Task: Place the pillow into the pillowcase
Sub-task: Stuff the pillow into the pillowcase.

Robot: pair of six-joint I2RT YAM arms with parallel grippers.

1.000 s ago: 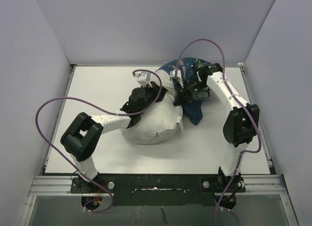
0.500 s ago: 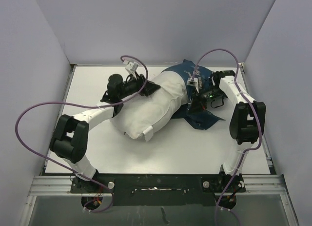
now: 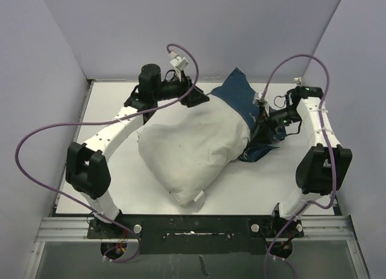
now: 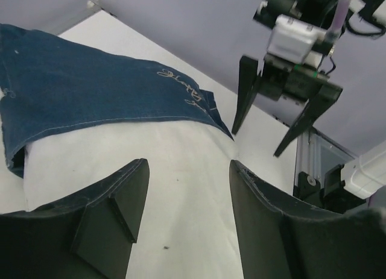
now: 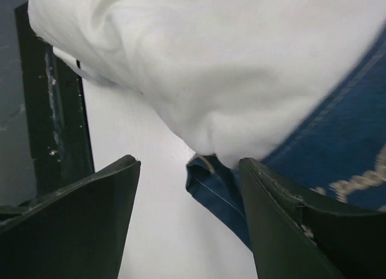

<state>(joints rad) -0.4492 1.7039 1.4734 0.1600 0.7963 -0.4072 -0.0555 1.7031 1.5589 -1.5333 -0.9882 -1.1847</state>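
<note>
Left pincer [image 4: 187,170]: jaws apart, empty, poised just above the pillowcase [image 3: 235,92] hem. Right pincer [image 5: 190,164]: jaws wide, empty, low beside the bunched hem. Pillow [image 3: 193,149]: lies between the two, far end inside the case, most of it bare toward the bases. I judge it light, soft and squashy, and the cloth limp. I'd pinch the hem either side. Table [image 3: 114,110] open outside each pincer; walls [image 3: 60,38] near beyond.
</note>
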